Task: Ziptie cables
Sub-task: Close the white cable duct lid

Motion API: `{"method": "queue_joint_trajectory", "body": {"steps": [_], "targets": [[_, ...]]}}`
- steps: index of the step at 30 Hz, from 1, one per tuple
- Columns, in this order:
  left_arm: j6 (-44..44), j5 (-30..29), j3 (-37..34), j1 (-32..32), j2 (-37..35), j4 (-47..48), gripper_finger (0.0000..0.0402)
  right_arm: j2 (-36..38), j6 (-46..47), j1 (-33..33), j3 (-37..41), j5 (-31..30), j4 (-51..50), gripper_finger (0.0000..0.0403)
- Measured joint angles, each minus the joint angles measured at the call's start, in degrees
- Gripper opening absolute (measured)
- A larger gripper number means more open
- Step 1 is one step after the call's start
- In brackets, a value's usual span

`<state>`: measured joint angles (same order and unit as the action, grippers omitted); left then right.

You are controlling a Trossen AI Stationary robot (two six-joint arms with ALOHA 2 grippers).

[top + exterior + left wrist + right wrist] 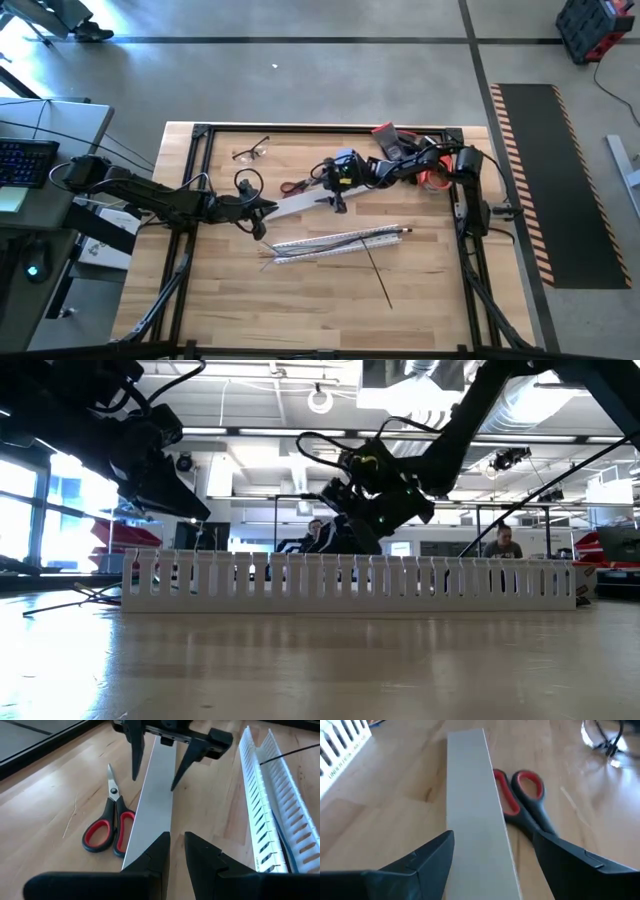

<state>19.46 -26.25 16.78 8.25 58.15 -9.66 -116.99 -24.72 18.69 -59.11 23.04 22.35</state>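
- On table point(430, 300), mid-area: duct point(335, 243) lying lengthwise, white, slotted; cables point(283, 256) inside it, ends sticking out at left end, one blue strand visible in left wrist view point(286, 851).
- Just beyond duct's right half, toward near edge: ziptie point(378, 274), thin, black, straight, lying slantwise, upper end touching or overlapping duct; cannot tell which.
- Behind duct: cover strip point(300, 206), flat, white, spanning the gap between both grippers.
- At strip's left end: left gripper point(177, 849), fingers point(156, 852) nearly together, both tips held well above strip; firm grip not confirmed.
- Over strip's middle: right gripper point(492, 852), fingers point(432, 852) spread wide, one on each side of strip, apart from its edges.
- Beside strip, on far side: scissors point(107, 827), red handles, blades closed, flat on table; handle touching or tucked under strip edge.
- Near table's far-left corner: safety glasses point(252, 150).
- Beyond table, in low view: seated person point(503, 542) in room.
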Motion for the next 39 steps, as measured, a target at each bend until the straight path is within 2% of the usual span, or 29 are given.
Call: {"method": "queue_joint_trajectory", "body": {"steps": [8,12,15,22,25,29,39], "targets": [[0.5,-0.4,0.0,0.0,0.0,-0.1,0.004,0.1,0.2,-2.8,0.0,-0.1,0.6,0.0261],[0.0,-0.5,0.0,-0.2,0.0,0.1,0.004,-0.2,-4.0,-3.4,0.0,-1.4,-0.5,0.0266],[0.4,-0.6,0.0,-1.0,0.0,-0.1,0.004,-0.2,-3.9,-3.3,0.0,-1.9,-0.7,0.0286],[1.5,0.4,0.0,-4.3,0.1,-0.6,0.004,-0.5,-8.6,-3.2,-0.1,-3.4,-1.1,0.0359],[1.6,1.6,0.1,-5.7,0.1,-0.9,0.004,-1.1,-8.3,-2.7,-0.1,-3.2,-2.8,0.0373],[1.6,1.9,0.1,-6.9,0.1,-1.0,0.004,-2.3,-7.5,-1.8,-0.1,-2.8,-2.6,0.0362],[2.0,3.6,0.1,-7.9,0.1,-2.0,0.004,-4.5,-5.2,-1.1,-0.3,-1.0,-2.1,0.0285]]}}
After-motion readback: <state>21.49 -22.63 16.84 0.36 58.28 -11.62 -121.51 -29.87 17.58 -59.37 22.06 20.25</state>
